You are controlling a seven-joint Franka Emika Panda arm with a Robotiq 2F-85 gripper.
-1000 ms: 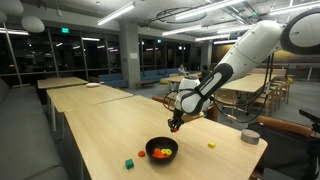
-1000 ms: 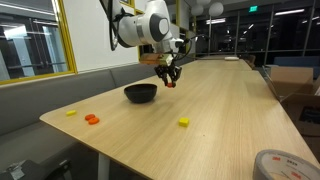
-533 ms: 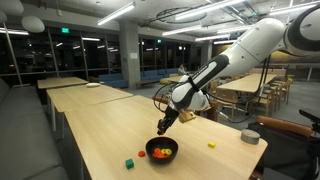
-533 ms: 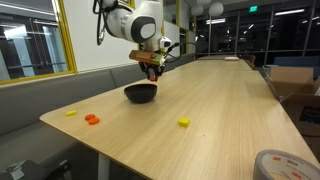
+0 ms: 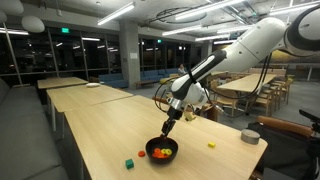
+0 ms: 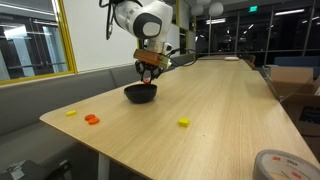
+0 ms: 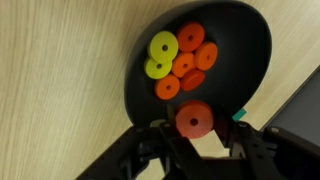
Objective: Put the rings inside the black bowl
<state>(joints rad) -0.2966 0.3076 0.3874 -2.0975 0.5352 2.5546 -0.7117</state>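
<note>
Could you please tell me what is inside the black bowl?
Two yellow rings and several overlapping orange rings lie in the bowl. The claw, gripping another ring, hides its near rim.

view: wrist | black bowl (image 7: 247, 52): cut by top edge; fingers (image 7: 150, 152): blurred

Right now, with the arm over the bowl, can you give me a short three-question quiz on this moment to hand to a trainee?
1. True or false: the gripper holds a yellow ring.
2. Where is the gripper? A) above the black bowl B) over the green cube C) beside the grey round object
3. Which two colours of rings already lie in the bowl?

Key: 1. False; it holds an orange ring. 2. A. 3. Orange and yellow.
</note>
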